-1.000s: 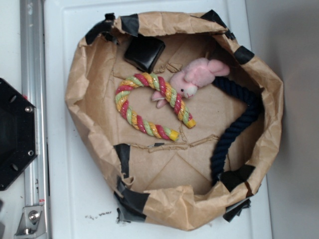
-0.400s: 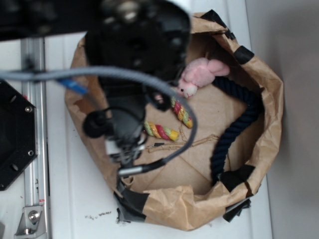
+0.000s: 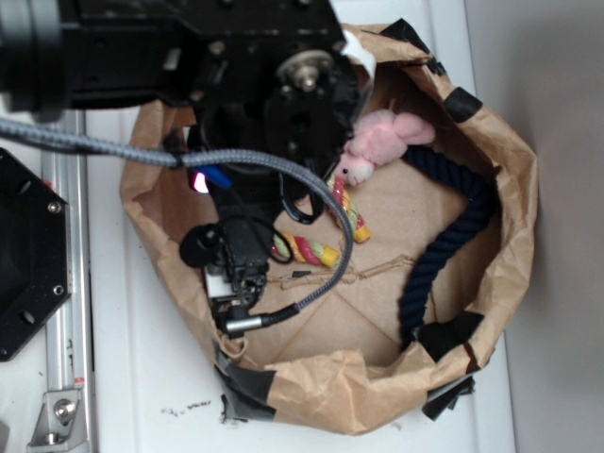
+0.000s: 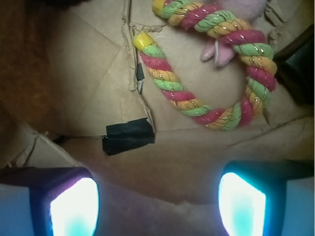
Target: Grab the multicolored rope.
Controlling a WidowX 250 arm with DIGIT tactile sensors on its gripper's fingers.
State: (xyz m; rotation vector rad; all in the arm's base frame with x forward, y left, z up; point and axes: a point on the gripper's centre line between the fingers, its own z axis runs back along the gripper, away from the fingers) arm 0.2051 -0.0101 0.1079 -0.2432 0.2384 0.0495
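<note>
The multicolored rope [image 4: 216, 78] lies inside the paper bag [image 3: 491, 142] on the desk [image 3: 123, 377], beside the plush toy [image 3: 382, 142]; the long rope [image 3: 444, 245] lies to their right.

My matte black boxy arm [image 3: 236, 85] carries a grey braided cable [image 3: 142, 151], one silver round screw [image 3: 304, 66], and two glowing cyan-white finger pads [image 4: 74, 206].
</note>
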